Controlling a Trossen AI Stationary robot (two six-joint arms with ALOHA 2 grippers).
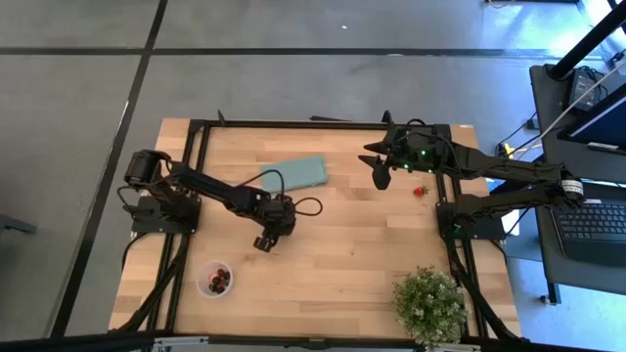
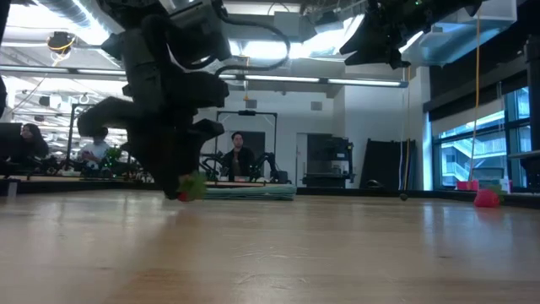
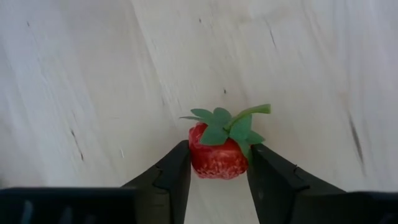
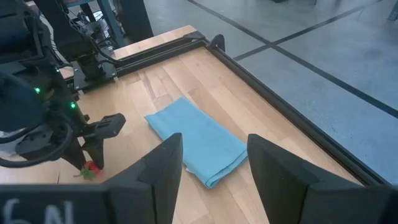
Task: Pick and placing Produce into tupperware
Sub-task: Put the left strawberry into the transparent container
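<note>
The wood counter (image 1: 333,244) holds a plant (image 1: 429,305), a blue cloth (image 1: 296,174) and a cup (image 1: 215,279) with berries. The left gripper (image 3: 217,171) pinches a strawberry (image 3: 216,152) mid-counter. The right gripper (image 4: 214,162) hangs open above, near another berry (image 1: 420,192).

Bright ceiling strip lights (image 2: 278,80), dark backlit arms, blurred foreground.

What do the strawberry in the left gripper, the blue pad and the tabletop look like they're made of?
Strawberry held in the left gripper: probably fake, plastic or foam; its leaves are flat and evenly green.
Blue pad: soft folded cloth, matte, with a rounded fold along one edge.
Tabletop: light wood, smooth, with visible grain and plank seams.
</note>
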